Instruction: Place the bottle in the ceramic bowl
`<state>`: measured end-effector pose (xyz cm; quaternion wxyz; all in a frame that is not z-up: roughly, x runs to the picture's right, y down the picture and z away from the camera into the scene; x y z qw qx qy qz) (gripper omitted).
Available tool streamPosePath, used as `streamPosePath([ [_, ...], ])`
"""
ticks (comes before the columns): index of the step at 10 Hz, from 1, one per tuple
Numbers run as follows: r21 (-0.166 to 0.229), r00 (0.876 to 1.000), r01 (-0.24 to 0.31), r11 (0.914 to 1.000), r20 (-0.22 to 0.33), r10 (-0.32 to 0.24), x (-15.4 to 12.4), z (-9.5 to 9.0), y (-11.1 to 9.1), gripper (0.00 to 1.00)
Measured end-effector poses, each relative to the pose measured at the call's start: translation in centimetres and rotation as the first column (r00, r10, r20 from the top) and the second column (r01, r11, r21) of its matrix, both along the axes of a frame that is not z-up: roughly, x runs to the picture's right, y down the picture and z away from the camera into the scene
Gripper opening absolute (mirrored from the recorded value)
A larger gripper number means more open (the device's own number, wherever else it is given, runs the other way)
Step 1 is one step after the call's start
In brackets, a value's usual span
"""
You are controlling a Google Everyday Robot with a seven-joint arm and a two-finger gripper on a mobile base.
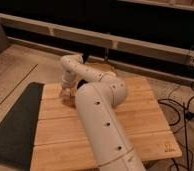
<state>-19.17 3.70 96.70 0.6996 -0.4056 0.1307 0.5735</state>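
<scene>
My white arm (pixel 97 115) reaches across the wooden table (pixel 145 120) from the front toward its back left corner. The gripper (pixel 66 93) points down, just above or on the table top near the left edge. The arm's upper segments cover the area behind and to the right of the gripper. The off-white bottle is out of view. The dark ceramic bowl is hidden too; only a small dark patch (pixel 83 84) shows between the arm segments, and I cannot tell what it is.
A dark mat (pixel 15 125) lies on the floor along the table's left side. Black cables (pixel 182 107) run over the floor at the right. A long pale ledge (pixel 115 40) with dark panels runs behind the table.
</scene>
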Motion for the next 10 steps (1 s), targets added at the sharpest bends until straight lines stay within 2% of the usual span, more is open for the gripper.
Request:
streamPosePath([
  [3,0.037,1.000,-0.004,0.9993,0.003,0.003,0.3,-0.3,-1.3,0.00],
  [5,0.094,1.000,-0.015,0.9954,0.010,0.014,0.3,-0.6,-3.8,0.00],
  [7,0.170,0.999,-0.028,0.9851,0.020,0.025,0.2,-1.4,-7.1,0.00],
  [10,0.289,0.999,-0.030,0.9569,0.028,0.023,0.7,-3.4,-12.2,0.00],
])
